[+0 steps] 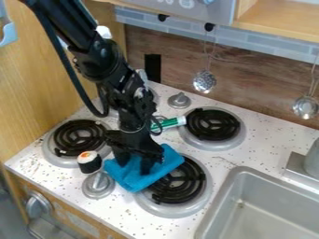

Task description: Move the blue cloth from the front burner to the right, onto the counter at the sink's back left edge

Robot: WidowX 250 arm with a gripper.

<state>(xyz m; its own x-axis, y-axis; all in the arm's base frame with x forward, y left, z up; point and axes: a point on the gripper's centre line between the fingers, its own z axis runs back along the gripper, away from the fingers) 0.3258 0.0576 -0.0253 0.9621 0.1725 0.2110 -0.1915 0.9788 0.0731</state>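
Now the gripper (pixel 135 167) has its jaws apart at the blue cloth (pixel 133 180), which lies near the front edge of the stove (pixel 113 208), partly on a burner (pixel 182 187), and looks light and soft, best pinched mid-cloth.

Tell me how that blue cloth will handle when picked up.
The blue cloth looks soft and creased, so it would probably sag when lifted. It seems thin, so likely light. Its edge overlaps a burner coil and might drag there.
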